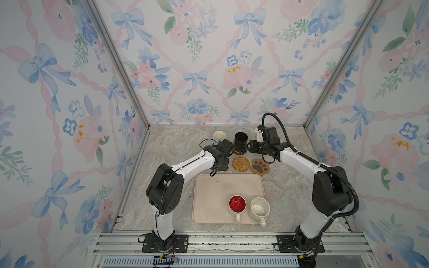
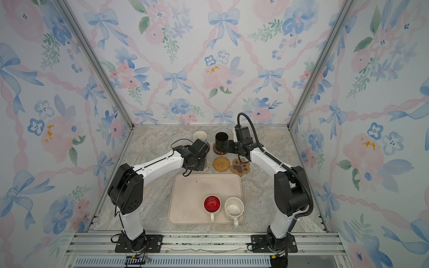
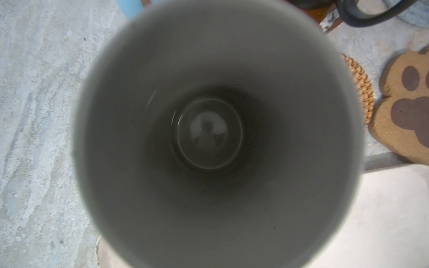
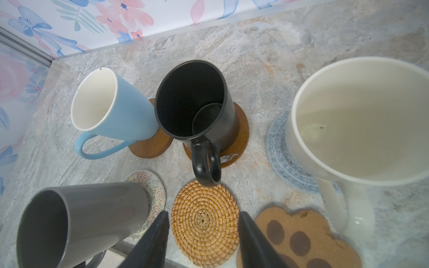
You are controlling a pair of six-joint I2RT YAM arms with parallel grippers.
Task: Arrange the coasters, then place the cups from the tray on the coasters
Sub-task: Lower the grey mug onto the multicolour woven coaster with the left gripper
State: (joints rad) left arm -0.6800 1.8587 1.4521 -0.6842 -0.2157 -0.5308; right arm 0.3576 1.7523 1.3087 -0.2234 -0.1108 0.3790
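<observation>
the marble table (image 1: 287, 197) is boxed in by floral walls (image 1: 209, 58). the beige tray (image 1: 216, 192) lies at its near middle, the red-lined white mug (image 1: 237, 204) and the speckled cream mug (image 1: 259, 207) upright side by side in its near right corner. both arms bend over the strip behind the tray: the left arm (image 1: 190, 162) covers the grey mug (image 4: 81, 220) in both top views, the right arm (image 1: 297, 160) covers the cream mug (image 4: 362, 120), so these show clearly only from the wrists. the grey mug stands on the crochet coaster (image 4: 154, 192), the cream mug on the grey-blue woven coaster (image 4: 278, 150). farther back the light blue mug (image 1: 219, 136) sits on a plain brown disc (image 4: 151, 146), the black mug (image 1: 240, 140) on a brown disc (image 4: 240, 137). the rattan coaster (image 1: 241, 164) and paw coaster (image 1: 260, 167) lie bare, just beside each other. the left gripper (image 1: 220, 165) is clenched right over the grey mug; what it pinches is hidden. the right gripper (image 4: 204, 213) hangs beside the black mug, fingers (image 4: 153, 241) spread, grasping nothing.
</observation>
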